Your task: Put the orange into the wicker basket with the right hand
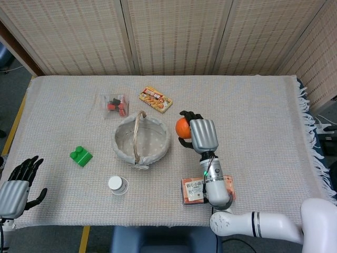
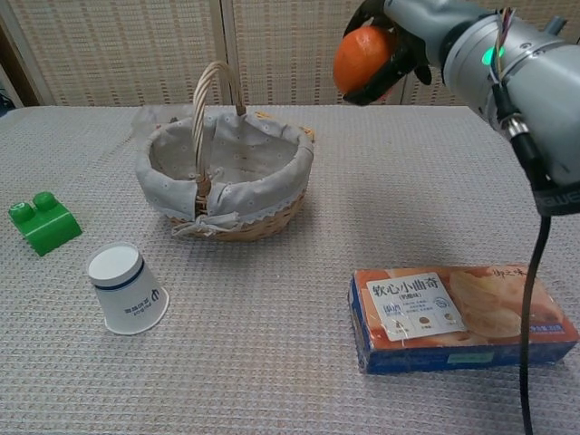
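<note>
Beside the wicker basket [image 1: 141, 140], right hand [image 1: 201, 134] grips orange [image 1: 182, 127].

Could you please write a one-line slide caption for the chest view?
Right hand holds the round orange aloft, right of the cloth-lined wicker basket.

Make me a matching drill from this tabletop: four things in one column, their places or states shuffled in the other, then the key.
Things:
1. orange
2. paper cup
3. green block
4. biscuit box

States:
A. lying flat, near table edge on the robot's right
B. held in the air by the right hand
C. upside down on the cloth
D. left of the wicker basket

Pairs: 1-B, 2-C, 3-D, 4-A
</note>
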`<state>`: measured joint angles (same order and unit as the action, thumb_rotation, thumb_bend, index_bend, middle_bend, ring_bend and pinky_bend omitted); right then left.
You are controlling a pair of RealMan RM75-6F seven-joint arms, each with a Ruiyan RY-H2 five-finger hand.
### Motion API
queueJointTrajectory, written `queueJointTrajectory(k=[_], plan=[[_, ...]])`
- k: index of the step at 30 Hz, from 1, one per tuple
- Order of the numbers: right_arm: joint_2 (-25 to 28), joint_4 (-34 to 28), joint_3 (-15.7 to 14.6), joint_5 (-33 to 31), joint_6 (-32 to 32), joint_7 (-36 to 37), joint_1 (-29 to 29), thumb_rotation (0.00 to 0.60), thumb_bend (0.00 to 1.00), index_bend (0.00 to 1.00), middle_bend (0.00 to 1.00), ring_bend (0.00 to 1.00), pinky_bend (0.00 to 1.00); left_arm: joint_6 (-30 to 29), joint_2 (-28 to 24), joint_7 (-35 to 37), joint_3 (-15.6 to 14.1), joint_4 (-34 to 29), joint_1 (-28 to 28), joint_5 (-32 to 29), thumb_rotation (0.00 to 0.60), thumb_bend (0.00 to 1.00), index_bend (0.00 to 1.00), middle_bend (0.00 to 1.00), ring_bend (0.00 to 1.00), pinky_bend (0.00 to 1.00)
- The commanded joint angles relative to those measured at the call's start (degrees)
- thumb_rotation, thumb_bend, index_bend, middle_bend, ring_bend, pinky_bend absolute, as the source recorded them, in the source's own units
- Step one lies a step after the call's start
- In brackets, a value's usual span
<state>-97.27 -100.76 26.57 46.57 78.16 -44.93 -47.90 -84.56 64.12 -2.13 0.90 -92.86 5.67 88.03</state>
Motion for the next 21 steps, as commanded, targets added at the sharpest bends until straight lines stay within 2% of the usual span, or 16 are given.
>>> queueJointTrajectory(k=[1,5,10,15,17,19,21], plan=[[-2.11,1.23,0.99,-1.43,-0.04,-1.43,-2.54,0.600,0.26,0.29,0.66,0.71,0.78,0.05,-0.01,0.00,0.05,-0.06,0.01,-0.14,0.600,0.35,0.00,0.00,0.00,0.11],[-6.72,5.44,1.40,-3.30,-0.74,-1.76,-5.74,0.600,0.26,0.30,0.66,0.70,0.78,0.27,-0.12,0.22,0.16,-0.17,0.03,-0.57,0.600,0.35,0.00,0.00,0.00,0.11],[-9.52,8.38,1.27,-3.79,-1.23,-1.56,-7.43,0.600,0.26,0.32,0.66,0.70,0.78,0.43,-0.21,0.37,0.14,-0.20,0.05,-0.72,0.600,0.35,0.00,0.00,0.00,0.11],[-18.08,19.65,1.07,-4.06,-4.09,1.21,-11.82,0.600,0.26,0.34,0.66,0.70,0.78,0.70,-0.45,1.70,0.31,-0.44,0.12,-1.11,0.600,0.35,0.00,0.00,0.00,0.11],[-19.77,22.27,0.93,-3.76,-4.65,2.08,-12.45,0.600,0.26,0.35,0.66,0.69,0.78,0.81,-0.47,1.80,0.32,-0.44,0.14,-1.24,0.600,0.35,0.00,0.00,0.00,0.11],[-21.07,24.30,0.69,-3.61,-5.48,2.88,-12.80,0.600,0.26,0.36,0.66,0.67,0.74,0.96,-0.52,2.01,0.37,-0.56,0.19,-1.40,0.600,0.35,0.00,0.00,0.00,0.11],[-21.90,25.80,0.41,-3.40,-6.15,3.30,-12.99,0.600,0.26,0.36,0.66,0.62,0.64,1.11,-0.57,2.22,0.38,-0.65,0.21,-1.54,0.600,0.35,0.00,0.00,0.00,0.11]])
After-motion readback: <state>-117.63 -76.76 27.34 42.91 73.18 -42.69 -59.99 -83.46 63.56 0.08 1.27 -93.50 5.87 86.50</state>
